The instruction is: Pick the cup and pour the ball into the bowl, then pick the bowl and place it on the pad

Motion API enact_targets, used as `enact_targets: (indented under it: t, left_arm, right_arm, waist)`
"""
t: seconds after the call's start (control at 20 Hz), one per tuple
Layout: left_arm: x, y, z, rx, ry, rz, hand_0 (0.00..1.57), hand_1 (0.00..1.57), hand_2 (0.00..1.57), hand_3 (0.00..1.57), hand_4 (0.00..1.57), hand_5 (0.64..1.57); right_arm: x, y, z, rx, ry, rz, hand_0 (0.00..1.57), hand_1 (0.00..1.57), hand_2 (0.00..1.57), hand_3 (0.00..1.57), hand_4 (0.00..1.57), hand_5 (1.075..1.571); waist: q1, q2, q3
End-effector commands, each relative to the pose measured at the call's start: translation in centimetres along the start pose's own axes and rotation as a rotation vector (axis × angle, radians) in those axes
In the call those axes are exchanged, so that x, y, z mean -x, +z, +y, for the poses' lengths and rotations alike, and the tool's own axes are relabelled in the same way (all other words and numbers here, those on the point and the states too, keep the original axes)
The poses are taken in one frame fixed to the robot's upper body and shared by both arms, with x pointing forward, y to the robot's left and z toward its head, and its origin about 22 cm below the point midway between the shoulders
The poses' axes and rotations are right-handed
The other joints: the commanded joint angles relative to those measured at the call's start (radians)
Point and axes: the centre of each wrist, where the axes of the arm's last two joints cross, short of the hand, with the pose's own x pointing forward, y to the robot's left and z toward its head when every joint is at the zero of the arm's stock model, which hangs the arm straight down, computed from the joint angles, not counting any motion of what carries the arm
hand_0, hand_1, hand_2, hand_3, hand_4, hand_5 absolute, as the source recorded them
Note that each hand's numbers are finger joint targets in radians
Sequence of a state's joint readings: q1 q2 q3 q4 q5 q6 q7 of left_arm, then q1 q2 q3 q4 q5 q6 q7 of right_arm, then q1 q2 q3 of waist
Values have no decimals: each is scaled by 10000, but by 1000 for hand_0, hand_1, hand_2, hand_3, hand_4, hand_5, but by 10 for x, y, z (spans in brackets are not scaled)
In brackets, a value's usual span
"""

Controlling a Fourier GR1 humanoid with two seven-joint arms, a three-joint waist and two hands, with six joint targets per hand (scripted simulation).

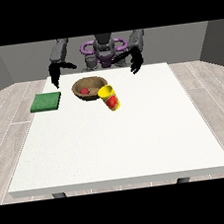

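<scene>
The ball (84, 91) is being seen as a small red shape lying inside the brown bowl (93, 82), so the pouring step is being judged as done. The yellow cup (110, 98) with its red band is tilted on its base on the white table (137, 140), just beside the bowl at its nearer right edge, its open mouth turned up and toward the bowl; it is being held by neither hand. The green pad (46, 101) is lying flat near the table's left edge, apart from the bowl, with nothing resting on it. The 2 hands are being kept at the far side of the table, near the robot's body: the hand at the view's left (54, 77) is hanging over the far left corner, above and behind the pad, and the hand at the view's right (136, 63) is hanging behind and to the right of the bowl. Both are well apart from the bowl and the cup, and nothing is being pinched; whether their fingers are spread or curled cannot be told. What is being left, by this judgement, is step 2: the bowl is not yet being grasped, and it has to be lifted and set on the pad.
</scene>
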State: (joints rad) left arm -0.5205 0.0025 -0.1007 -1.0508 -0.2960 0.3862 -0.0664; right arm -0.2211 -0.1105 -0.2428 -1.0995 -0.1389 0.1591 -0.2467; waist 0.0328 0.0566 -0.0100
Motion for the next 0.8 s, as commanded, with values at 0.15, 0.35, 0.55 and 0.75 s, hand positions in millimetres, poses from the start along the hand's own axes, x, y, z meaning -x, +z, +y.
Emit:
enact_targets:
  t: [0.15, 0.35, 0.55, 0.75]
  left_arm:
    - [27, 25, 20, 993, 2052, -1094, 0, 0, 0, 0, 0, 1563]
    - [41, 20, 44, 298, 1793, -773, 0, 0, 0, 0, 0, 1564]
    - [7, 4, 66, 1008, 1971, -1260, 0, 0, 0, 0, 0, 1564]
    - [34, 25, 63, 826, 1837, -1158, 0, 0, 0, 0, 0, 1565]
  right_arm:
    - [9, -14, 41, 932, -220, 73, 0, 0, 0, 0, 324, 1569]
    - [23, -16, 47, 445, -99, 165, 0, 0, 0, 0, 285, 1567]
    - [46, -13, 30, 1311, -145, -97, 0, 0, 0, 0, 244, 1566]
    - [60, -9, 44, 1004, -132, 435, 0, 0, 0, 0, 201, 1562]
  waist:
    - [868, 394, 98]
    - [59, 257, 101]
    - [789, 669, 107]
    - [472, 522, 104]
